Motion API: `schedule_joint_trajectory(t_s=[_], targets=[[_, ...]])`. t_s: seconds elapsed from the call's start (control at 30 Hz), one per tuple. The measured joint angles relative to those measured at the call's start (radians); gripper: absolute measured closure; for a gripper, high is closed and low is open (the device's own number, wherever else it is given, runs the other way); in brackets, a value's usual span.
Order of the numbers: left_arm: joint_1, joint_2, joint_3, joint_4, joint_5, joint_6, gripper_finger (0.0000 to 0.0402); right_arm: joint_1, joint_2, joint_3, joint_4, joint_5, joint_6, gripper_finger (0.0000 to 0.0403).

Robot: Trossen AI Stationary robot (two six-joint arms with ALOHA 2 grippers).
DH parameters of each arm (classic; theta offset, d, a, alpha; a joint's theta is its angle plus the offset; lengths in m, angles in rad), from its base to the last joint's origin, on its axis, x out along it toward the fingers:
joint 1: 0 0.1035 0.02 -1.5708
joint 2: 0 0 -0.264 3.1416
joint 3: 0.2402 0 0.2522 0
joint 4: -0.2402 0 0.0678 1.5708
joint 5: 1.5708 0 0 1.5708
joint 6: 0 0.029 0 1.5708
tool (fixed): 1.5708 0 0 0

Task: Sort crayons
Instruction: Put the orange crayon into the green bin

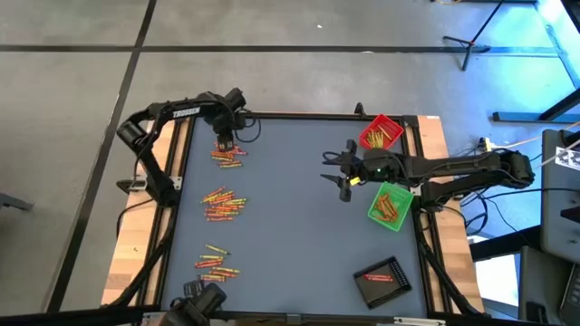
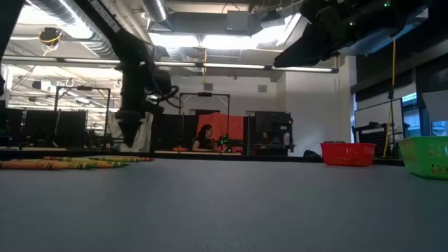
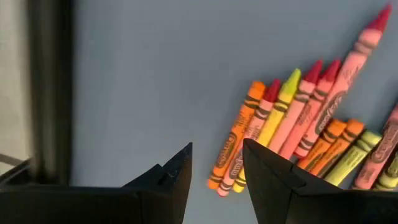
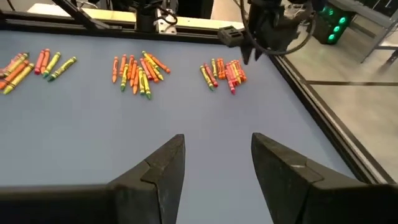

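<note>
Crayons in three piles, left end effector parted above one, right end effector parted, empty

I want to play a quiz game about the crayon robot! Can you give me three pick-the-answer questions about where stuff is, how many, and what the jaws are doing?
1. Where is the black tray?
A. Near the table's right front corner
B. Under the left arm
C. In the table's middle

2. How many crayon piles lie on the table?
A. One
B. Three
C. Six

3. What do the left gripper's jaws hold?
A. A tray
B. A crayon
C. Nothing

Answers: 1 A, the high view shows it there. 2 B, three piles line the left side. 3 C, the jaws stand open just above the far pile.
</note>
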Motion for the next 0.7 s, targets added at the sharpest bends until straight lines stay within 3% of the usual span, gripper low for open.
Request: schedule_joint_trajectory(t_s=[0.7], targets=[[0.0,0.042,0.0,0.052,0.036,0.055,0.0276,0.0,0.02,0.0,0.042,-0.001,-0.036,0.0221]])
